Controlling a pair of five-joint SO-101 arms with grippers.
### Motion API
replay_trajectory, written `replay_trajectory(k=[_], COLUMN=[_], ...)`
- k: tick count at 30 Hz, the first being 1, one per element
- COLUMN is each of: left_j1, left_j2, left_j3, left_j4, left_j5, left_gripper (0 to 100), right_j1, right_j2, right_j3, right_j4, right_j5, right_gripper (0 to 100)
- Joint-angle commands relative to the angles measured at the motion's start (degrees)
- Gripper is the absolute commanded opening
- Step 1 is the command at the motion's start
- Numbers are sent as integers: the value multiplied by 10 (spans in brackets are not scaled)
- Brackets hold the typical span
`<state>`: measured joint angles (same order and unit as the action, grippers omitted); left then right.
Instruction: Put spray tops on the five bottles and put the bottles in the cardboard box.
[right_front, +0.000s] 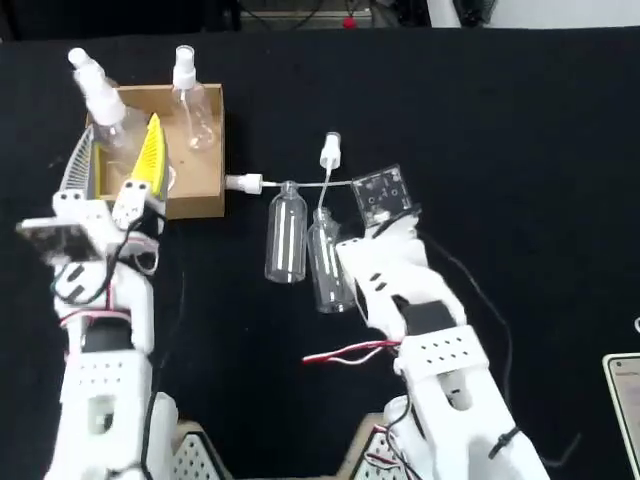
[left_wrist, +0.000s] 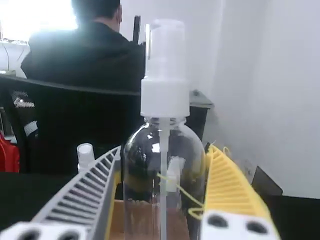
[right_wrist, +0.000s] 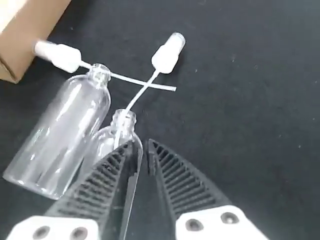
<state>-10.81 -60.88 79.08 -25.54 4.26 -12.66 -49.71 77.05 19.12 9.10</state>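
**Plastic, cardboard and a matt black table**

Each bottle (right_front: 286, 238) is made of clear, glossy plastic, and each spray top (right_front: 330, 150) of smooth white plastic. The cardboard box (right_front: 200, 195) is matt brown. The table (right_front: 500, 150) is finished matt black. The left pincer (left_wrist: 164, 150) and right pincer (right_wrist: 144, 145) are moulded in ribbed plastic.

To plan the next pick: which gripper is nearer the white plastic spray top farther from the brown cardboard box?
Right. The right gripper points at that white plastic spray top from close by; the left gripper is above the brown cardboard box, holding a clear bottle.
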Motion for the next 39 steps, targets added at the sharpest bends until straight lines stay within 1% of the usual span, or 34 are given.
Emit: replay_trajectory(k=[1,4,7,14,21,26,32,39], left_j1=[-3,-5,-6,-6,-6,-15,-32,-47], left_j2=[145,235,317,481,632,716,785,850], left_j3=[-65,-84,-105,-188,-265,-322,-343,-403], left_j4=[-109,-197,-261,-338,-389,-420,-470,-475], left_j5=[-6,-10,-11,-6,-6,-6,-6,-7], left_gripper=[180,180,180,180,180,180,180,180], right_j1=[12,12,12,12,11,11,11,11], right_j2=[-7,-7,-7,-7,-10,-11,-11,-11], right_j3=[11,21,21,21,21,18,17,16], right_j4=[-51,-70,-70,-69,-69,-69,-69,-69], right_j5=[0,0,0,0,0,0,0,-1], right_gripper=[32,32,32,32,32,32,32,32])
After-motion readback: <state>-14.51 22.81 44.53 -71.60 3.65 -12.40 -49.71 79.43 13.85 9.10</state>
